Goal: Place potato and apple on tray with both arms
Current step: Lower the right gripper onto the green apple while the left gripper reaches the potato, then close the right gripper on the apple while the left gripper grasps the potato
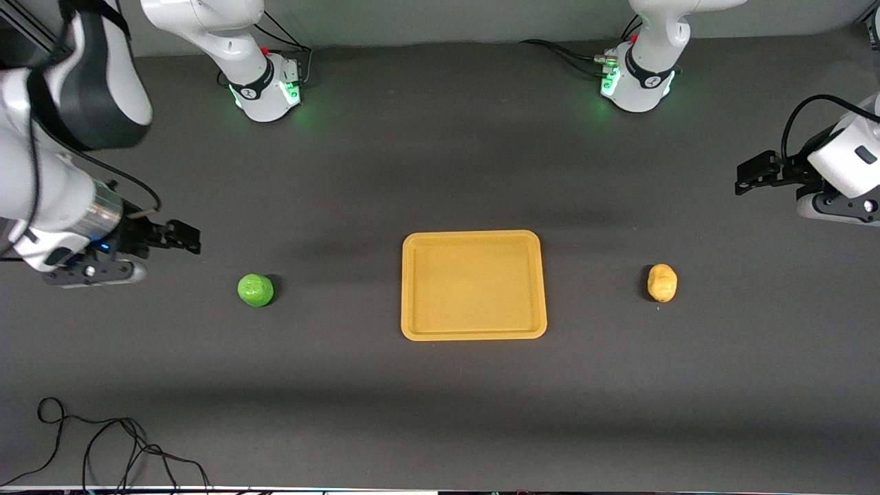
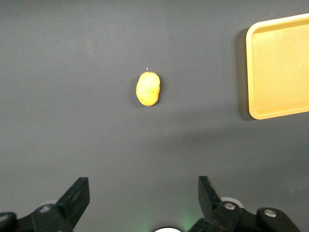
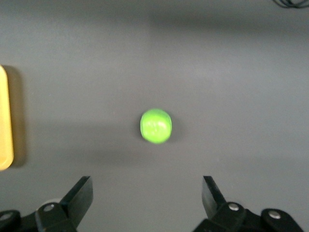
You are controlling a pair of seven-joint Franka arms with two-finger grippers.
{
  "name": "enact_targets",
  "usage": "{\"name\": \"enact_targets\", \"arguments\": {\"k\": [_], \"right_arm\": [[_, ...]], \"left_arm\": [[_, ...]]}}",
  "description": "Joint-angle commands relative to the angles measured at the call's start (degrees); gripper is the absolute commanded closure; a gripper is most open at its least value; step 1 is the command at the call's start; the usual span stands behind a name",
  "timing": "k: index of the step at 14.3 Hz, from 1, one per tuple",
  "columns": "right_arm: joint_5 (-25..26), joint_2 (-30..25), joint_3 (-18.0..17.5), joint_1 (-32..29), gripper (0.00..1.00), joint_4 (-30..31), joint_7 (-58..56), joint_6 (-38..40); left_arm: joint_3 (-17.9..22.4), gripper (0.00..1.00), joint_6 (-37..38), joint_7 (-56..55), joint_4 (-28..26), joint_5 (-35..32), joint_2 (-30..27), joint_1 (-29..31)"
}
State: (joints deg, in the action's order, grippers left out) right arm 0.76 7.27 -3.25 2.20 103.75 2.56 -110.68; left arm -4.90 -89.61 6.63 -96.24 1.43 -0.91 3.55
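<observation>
The yellow-orange tray (image 1: 473, 236) lies in the middle of the table, with nothing on it. The green apple (image 1: 256, 289) sits on the table toward the right arm's end; the yellow-tan potato (image 1: 662, 282) sits toward the left arm's end. My right gripper (image 1: 187, 238) hangs open and empty above the table, short of the apple. My left gripper (image 1: 748, 176) hangs open and empty above the table at its own end, apart from the potato. The left wrist view shows the potato (image 2: 148, 89), a tray corner (image 2: 280, 67) and my open gripper (image 2: 144, 193). The right wrist view shows the apple (image 3: 156, 126), the tray's edge (image 3: 5, 121) and my open gripper (image 3: 147, 193).
The arm bases (image 1: 268, 86) (image 1: 636, 79) stand along the table edge farthest from the front camera. A loose black cable (image 1: 103, 447) lies at the nearest edge toward the right arm's end. Bare dark tabletop surrounds the tray and both fruits.
</observation>
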Motion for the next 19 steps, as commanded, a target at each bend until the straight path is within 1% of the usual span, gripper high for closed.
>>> {"name": "enact_targets", "arguments": {"k": [1,2,4,6,8,9,12,14,15,16,18,19], "right_arm": [[-0.67,-0.51,0.09,0.17,0.0,9.69,0.25,-12.07],[-0.5,1.15,0.09,0.26,0.0,10.93,0.08,-15.24],[-0.58,6.42,0.09,0.61,0.0,11.12,1.12,-19.82],[-0.58,11.17,0.35,0.26,0.0,11.91,0.69,-24.48],[-0.67,13.64,0.44,0.43,0.0,14.54,1.04,-30.01],[-0.67,14.52,0.44,0.43,0.0,15.25,1.13,-31.08],[-0.67,16.98,0.44,0.43,0.0,15.25,1.13,-31.96],[-0.67,18.83,0.44,0.52,0.0,15.17,1.13,-32.76],[-0.58,19.1,0.44,0.52,0.06,14.9,1.04,-32.76],[-0.58,18.75,0.44,0.61,0.21,14.81,0.95,-32.76],[-0.58,18.05,0.35,0.61,0.47,14.55,0.95,-32.15],[-0.58,17.26,0.09,0.61,0.56,14.11,1.04,-31.71]], "left_arm": [[-0.11,0.0,-0.21,0.66,-0.87,-0.11,-0.75,0.06],[-0.19,0.0,-0.39,0.66,-0.8,-0.11,-0.59,-0.03],[-0.11,0.0,0.3,0.75,1.31,-0.11,0.82,0.06],[-0.19,0.0,-0.56,0.66,0.26,-0.11,0.3,0.06],[-0.37,0.0,-2.66,0.23,0.17,-0.2,1.26,-0.64],[-0.37,0.0,-4.33,0.14,0.08,-0.29,3.09,-1.08],[-0.37,0.0,-11.09,0.14,0.08,-1.95,11.52,-2.22],[-0.28,0.0,-14.26,-0.13,-0.35,-3.53,16.09,-3.02],[-0.28,0.0,-16.89,-0.13,-1.49,-4.24,18.03,-3.11],[-0.37,0.0,-20.75,-0.13,-3.67,-4.24,19.35,-3.02],[-0.28,0.0,-30.84,-0.48,-9.03,-4.24,22.17,-2.76],[-0.19,0.0,-35.24,-0.74,-11.32,-4.24,23.31,-2.76]]}}
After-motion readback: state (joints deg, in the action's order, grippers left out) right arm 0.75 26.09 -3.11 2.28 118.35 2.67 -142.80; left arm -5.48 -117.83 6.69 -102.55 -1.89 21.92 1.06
